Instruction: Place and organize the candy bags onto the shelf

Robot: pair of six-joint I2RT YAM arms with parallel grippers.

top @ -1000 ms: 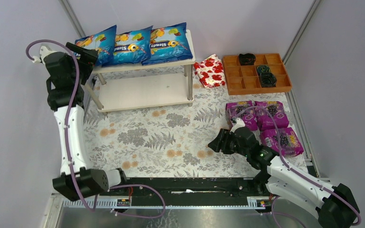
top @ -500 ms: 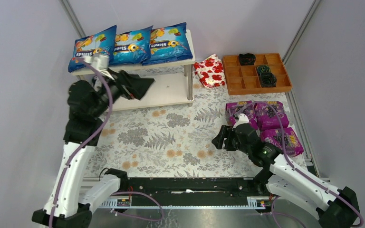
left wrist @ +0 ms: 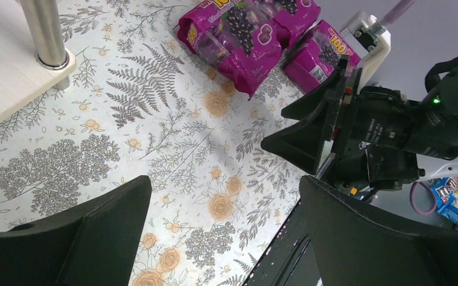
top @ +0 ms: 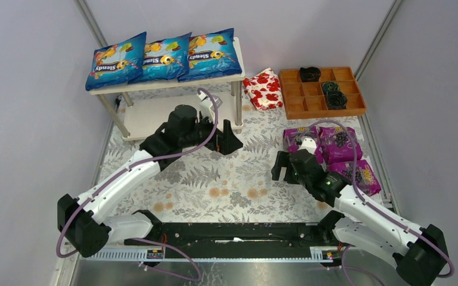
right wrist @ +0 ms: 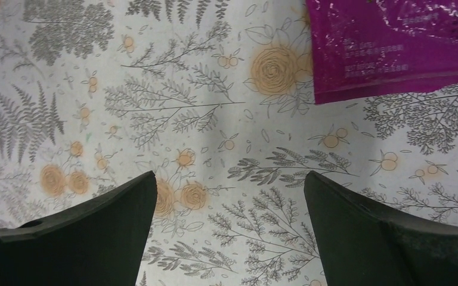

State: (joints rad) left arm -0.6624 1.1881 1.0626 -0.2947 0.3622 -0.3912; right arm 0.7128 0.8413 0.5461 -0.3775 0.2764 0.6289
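On shelf [top: 167, 84], top tier: three blue candy bags [top: 166, 58], side by side. Lying on surface [top: 214, 173] at right, near right jaws: three purple bags [top: 334, 143], likely meant for lower board [top: 155, 116]. Holding both jaws spread, gripping nothing.

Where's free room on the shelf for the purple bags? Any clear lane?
Top tier is full: three blue bags side by side. Lower board is bare between its legs, left arm overhanging its right end. Floral cloth in front is open. Crowded: far right, purple bags, tray, red packet.
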